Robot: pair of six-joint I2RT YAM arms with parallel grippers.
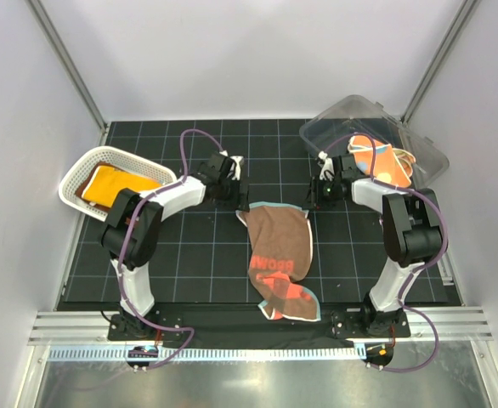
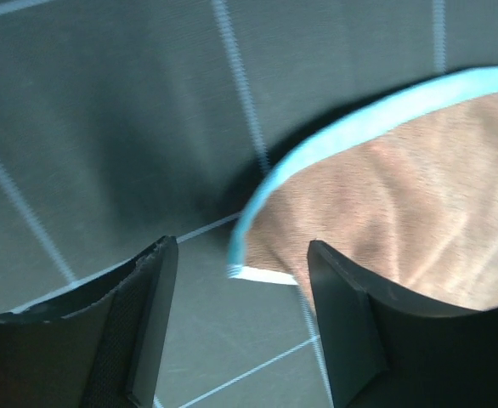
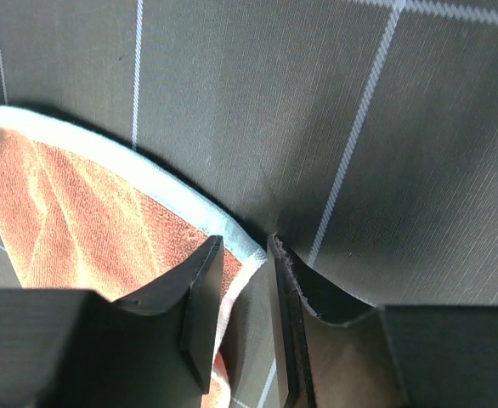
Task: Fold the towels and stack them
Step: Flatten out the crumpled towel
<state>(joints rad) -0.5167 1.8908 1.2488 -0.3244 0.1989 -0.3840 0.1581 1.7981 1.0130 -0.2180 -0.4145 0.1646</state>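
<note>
Straddling towel (image 2: 385,212) corner, left gripper (image 2: 242,248) spread, right gripper (image 3: 245,245) seemingly pinching hem

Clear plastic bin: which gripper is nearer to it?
Right. The right gripper sits just left of the bin, at the spread towel's far-right corner; the left gripper is farther left, at the towel's far-left corner.

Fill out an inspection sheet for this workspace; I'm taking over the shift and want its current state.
Surface: black gridded mat, flat.
Job's things: rust-brown towel with blue hem mid-mat, near end folded over; orange towel in white basket, left; patterned towels in clear bin, right rear.
Clutter: nothing seen.
Grippers: left gripper open, straddling the towel's far-left corner; right gripper jaws narrow around its far-right corner, grip unconfirmed.
Cables: purple cables loop along both arms.
Surroundings: white walls; metal rail at near edge.
</note>
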